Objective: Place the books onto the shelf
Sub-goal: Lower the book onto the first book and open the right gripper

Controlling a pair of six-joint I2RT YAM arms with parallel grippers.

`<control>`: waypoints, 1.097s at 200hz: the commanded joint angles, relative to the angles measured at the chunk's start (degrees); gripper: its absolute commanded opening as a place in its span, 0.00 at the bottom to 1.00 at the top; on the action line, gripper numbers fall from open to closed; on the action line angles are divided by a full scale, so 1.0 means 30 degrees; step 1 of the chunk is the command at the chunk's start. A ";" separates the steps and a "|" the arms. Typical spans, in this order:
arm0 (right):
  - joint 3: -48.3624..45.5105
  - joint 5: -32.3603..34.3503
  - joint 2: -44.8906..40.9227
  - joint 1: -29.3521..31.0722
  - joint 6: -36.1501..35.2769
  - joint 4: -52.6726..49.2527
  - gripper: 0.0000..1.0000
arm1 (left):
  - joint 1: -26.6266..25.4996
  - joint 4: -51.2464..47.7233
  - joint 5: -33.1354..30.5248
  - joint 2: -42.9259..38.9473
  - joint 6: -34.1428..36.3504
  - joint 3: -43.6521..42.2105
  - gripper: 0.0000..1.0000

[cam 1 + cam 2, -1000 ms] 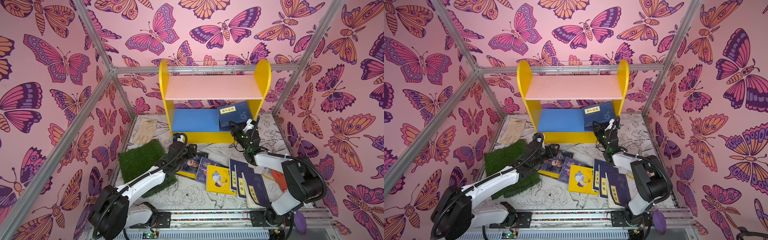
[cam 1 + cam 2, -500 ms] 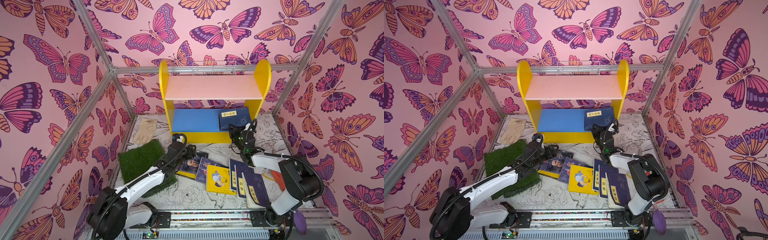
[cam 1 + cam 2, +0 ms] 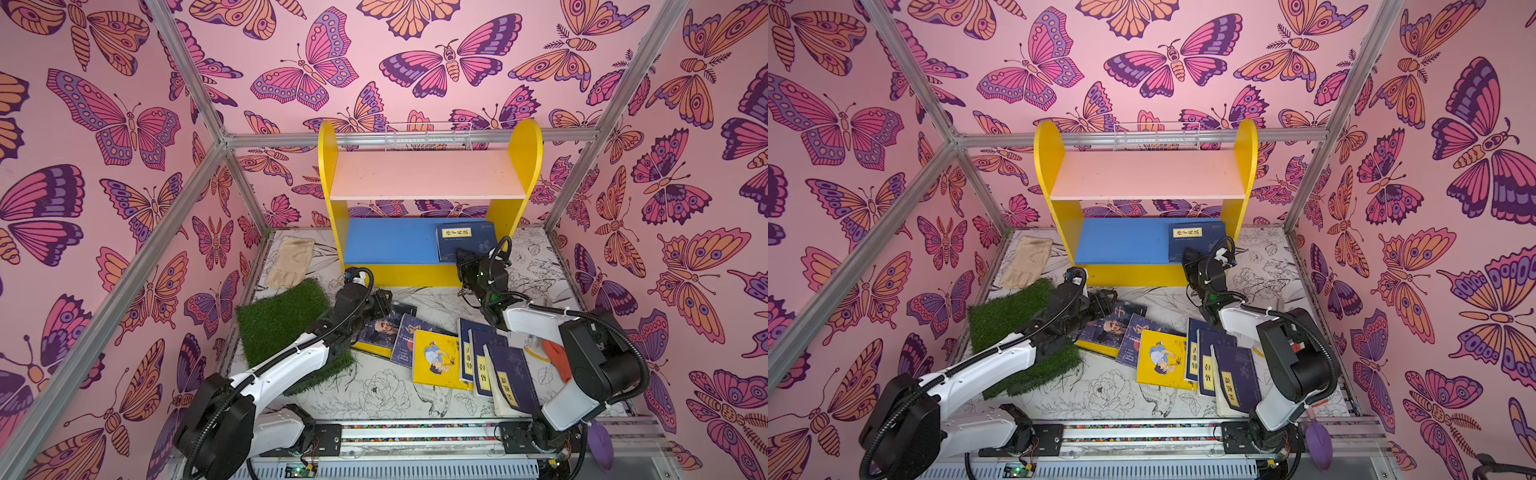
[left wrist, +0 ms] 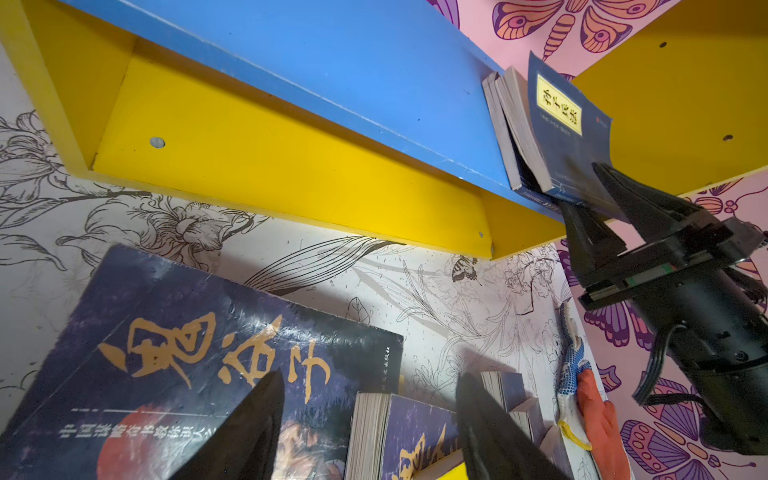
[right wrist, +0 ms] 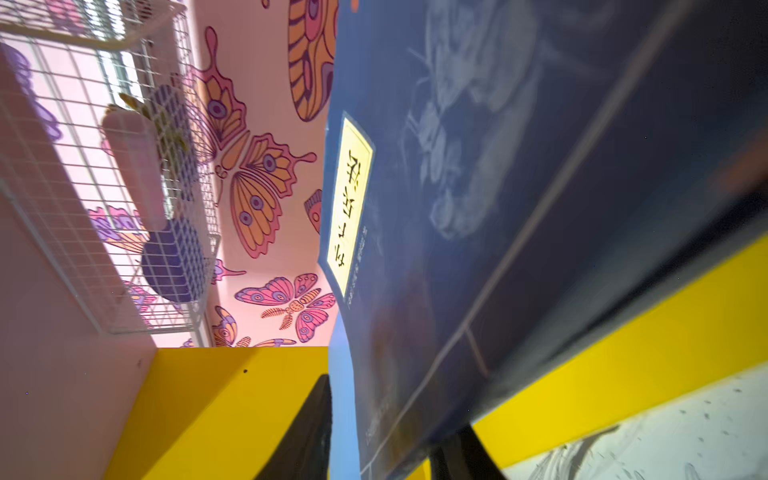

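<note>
The shelf (image 3: 428,174) (image 3: 1146,174) stands at the back. On its blue lower board a navy book with a yellow label (image 3: 465,243) (image 3: 1196,241) (image 4: 561,124) (image 5: 498,166) lies on top of two others. My right gripper (image 3: 462,258) (image 3: 1190,257) (image 5: 388,436) straddles that book's near edge, open, with a gap at one finger. My left gripper (image 3: 384,297) (image 4: 370,415) hovers open over a black book with orange characters (image 4: 166,332). More books lie on the floor: a portrait one (image 3: 380,328), a yellow one (image 3: 438,359) and navy ones (image 3: 498,365).
A green turf square (image 3: 282,320) lies under the left arm, with a beige glove (image 3: 291,257) behind it. A white wire basket (image 3: 428,135) (image 5: 104,187) hangs behind the shelf top. An orange-and-white glove (image 3: 552,357) lies by the right arm.
The right gripper lowered the tilted navy book flat onto the blue board, then its jaws parted. The left arm has hardly moved.
</note>
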 commanded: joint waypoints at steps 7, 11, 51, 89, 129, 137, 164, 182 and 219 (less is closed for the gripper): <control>0.1679 -0.1057 -0.1171 -0.0079 -0.0275 -0.3101 0.40 | 0.0138 -0.0368 0.0204 0.0000 -0.0060 0.0463 0.68; 0.1835 -0.1148 -0.1161 -0.0082 -0.0458 -0.3431 0.40 | 0.0142 -0.0378 0.0211 0.0011 -0.0064 0.0463 0.68; 0.2745 -0.2110 -0.1656 -0.0393 -0.1211 -0.6159 0.42 | 0.0151 -0.0410 0.0299 0.0201 -0.0151 0.0657 0.68; 0.2623 -0.2167 -0.1616 -0.1038 -0.1268 -0.6804 0.42 | 0.0147 -0.0446 0.0417 0.0368 -0.0383 0.0835 0.68; 0.2430 -0.3132 -0.1442 -0.1531 -0.1064 -0.6816 0.44 | 0.0137 -0.0442 0.0358 0.0478 -0.0634 0.0868 0.68; 0.2501 -0.3593 -0.1164 -0.1594 -0.1064 -0.6819 0.45 | 0.0164 -0.0446 0.0358 0.0535 -0.0706 0.0821 0.68; 0.2802 -0.4864 -0.0409 -0.1651 -0.1174 -0.6962 0.45 | 0.0151 -0.0426 0.0388 0.0553 -0.0878 0.0838 0.67; 0.2895 -0.5541 -0.0084 -0.1658 -0.1210 -0.6852 0.45 | 0.0109 -0.0379 0.0388 0.0539 -0.0974 0.0842 0.67; 0.2894 -0.6282 0.0190 -0.1656 -0.1163 -0.6462 0.45 | 0.0121 -0.0350 0.0329 0.0539 -0.0969 0.0842 0.67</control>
